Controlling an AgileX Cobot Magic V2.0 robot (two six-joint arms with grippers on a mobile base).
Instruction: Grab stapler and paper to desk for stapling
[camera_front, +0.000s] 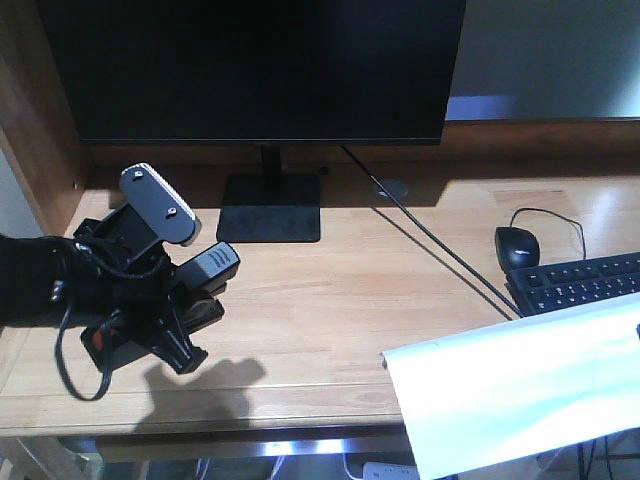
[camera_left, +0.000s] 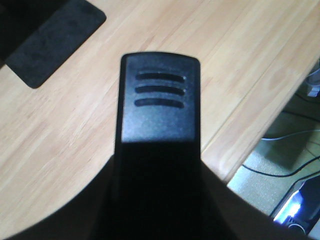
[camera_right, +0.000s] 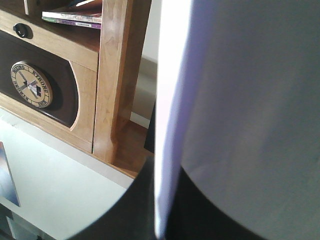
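The left pincer (camera_front: 183, 312) pinches one small black stapler (camera_left: 159, 100) above one light-wood desk (camera_front: 330, 290); the right pincer (camera_right: 156, 216) pinches one white paper sheet (camera_front: 520, 390).

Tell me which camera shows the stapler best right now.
The left wrist view: the ribbed black end of the stapler fills the frame above the desk. The front view shows it small, largely hidden inside the left gripper, red patch peeking out. The right wrist view shows the paper, no stapler.
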